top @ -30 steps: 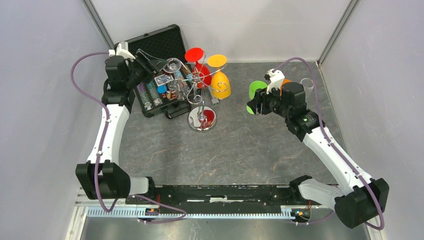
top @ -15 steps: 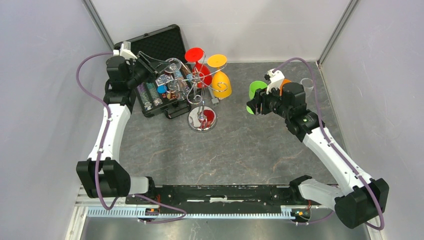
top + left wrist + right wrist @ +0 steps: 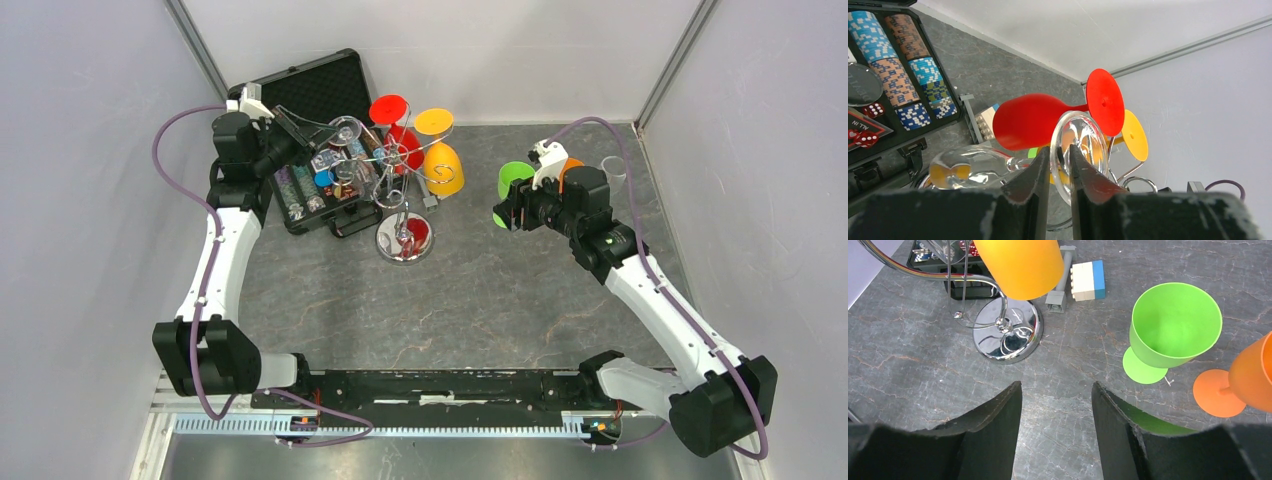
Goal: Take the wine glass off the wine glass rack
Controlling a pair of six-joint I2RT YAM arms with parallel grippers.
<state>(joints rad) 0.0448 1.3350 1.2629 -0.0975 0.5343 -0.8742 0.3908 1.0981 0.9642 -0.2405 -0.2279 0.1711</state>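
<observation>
A crooked pull is the main risk. The left pincer has only the thin foot rim of the clear wine glass, so it could slip free. It could also tip the rack or knock the red glass just beside it. The clear glass hangs on the rack, upper left of the overhead view. The jaws are nearly closed and seem to pinch that rim, though glare blurs the contact. The right pincer stands partly open over the counter, holding nothing.
</observation>
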